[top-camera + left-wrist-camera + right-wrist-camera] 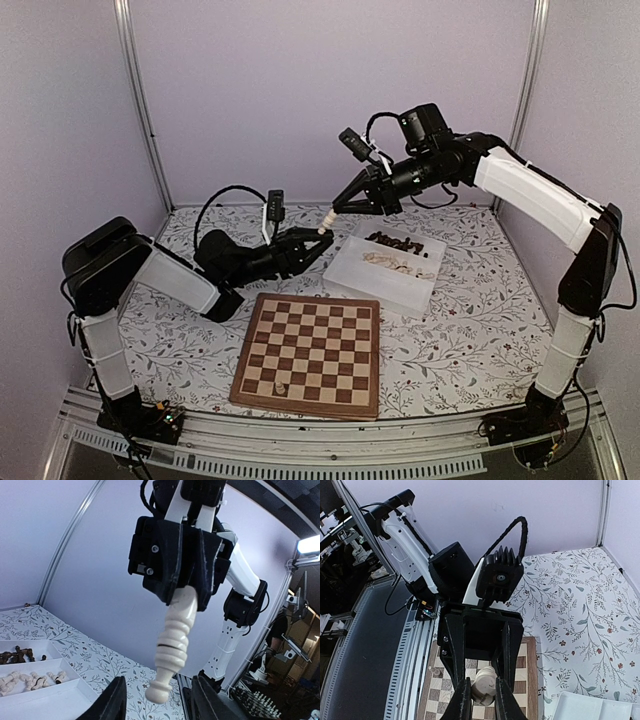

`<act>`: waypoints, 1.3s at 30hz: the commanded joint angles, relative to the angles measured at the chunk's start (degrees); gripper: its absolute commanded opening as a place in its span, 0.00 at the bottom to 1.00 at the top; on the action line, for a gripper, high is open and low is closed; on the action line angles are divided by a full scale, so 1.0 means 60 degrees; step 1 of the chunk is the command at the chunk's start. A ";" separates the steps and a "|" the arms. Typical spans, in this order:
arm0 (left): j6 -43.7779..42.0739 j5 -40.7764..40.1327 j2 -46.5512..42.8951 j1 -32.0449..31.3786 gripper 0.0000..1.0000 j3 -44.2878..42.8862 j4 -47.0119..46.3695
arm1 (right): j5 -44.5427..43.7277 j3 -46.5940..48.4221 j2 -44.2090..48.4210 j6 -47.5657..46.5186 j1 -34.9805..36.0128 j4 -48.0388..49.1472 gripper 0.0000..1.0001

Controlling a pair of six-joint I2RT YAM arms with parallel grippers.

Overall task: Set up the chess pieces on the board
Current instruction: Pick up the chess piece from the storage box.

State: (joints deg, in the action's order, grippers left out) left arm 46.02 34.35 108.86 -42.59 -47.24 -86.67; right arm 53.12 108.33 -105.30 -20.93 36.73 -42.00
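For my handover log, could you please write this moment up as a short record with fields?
held piece: cream chess piece, in the air between the two arms
right jaws: shut on its base end
left jaws: open, either side of its head, gaps showing
tray: dark pieces in the far compartment, cream pieces in the near one
board: nearly bare; at least one small piece in the row nearest the arms

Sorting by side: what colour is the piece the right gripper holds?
The piece is pale cream; the left wrist view shows it best.
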 commanded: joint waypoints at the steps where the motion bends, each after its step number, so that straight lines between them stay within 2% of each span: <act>1: 0.0098 0.0222 -0.0095 0.0021 0.43 -0.0124 -0.2107 | -0.0193 0.0131 -0.0157 0.0033 0.0016 0.0043 0.01; 20: 0.0500 0.0273 -0.0039 0.0213 0.12 -0.0197 -0.1935 | -0.0546 -0.0126 -0.0239 -0.0016 0.0016 0.0025 0.01; 25: 0.0437 0.0188 -0.0161 0.0267 0.01 -0.0120 -0.1506 | -0.0989 -0.0016 -0.0195 -0.0069 0.0016 -0.0002 0.02; 27: 0.0265 0.0144 -0.0450 0.0343 0.00 0.0031 -0.1010 | -0.1415 0.0125 -0.0121 -0.0203 0.0015 -0.0061 0.01; 30: -0.0108 0.0159 -0.1071 0.0557 0.00 0.0254 0.0343 | -0.1976 0.0214 0.0112 -0.0403 0.0013 -0.0151 0.01; 33: -0.0637 0.0161 -0.1967 0.0878 0.00 0.0276 0.2737 | -0.2345 -0.0043 0.0483 -0.0703 0.0018 -0.0249 0.01; 36: -0.1681 -0.0151 -0.3015 0.1147 0.00 -0.0171 0.6456 | -0.2482 -0.0899 0.0883 -0.1014 0.0039 -0.0122 0.02; 39: -0.3275 -0.0797 -0.3632 0.1310 0.00 -0.1303 1.0071 | -0.2637 -0.1977 0.1335 -0.1350 0.0278 0.0024 0.01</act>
State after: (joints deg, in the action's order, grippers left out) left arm 39.24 33.91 91.55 -36.23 -47.90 -58.06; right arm 39.94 102.61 -101.60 -25.52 36.86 -42.09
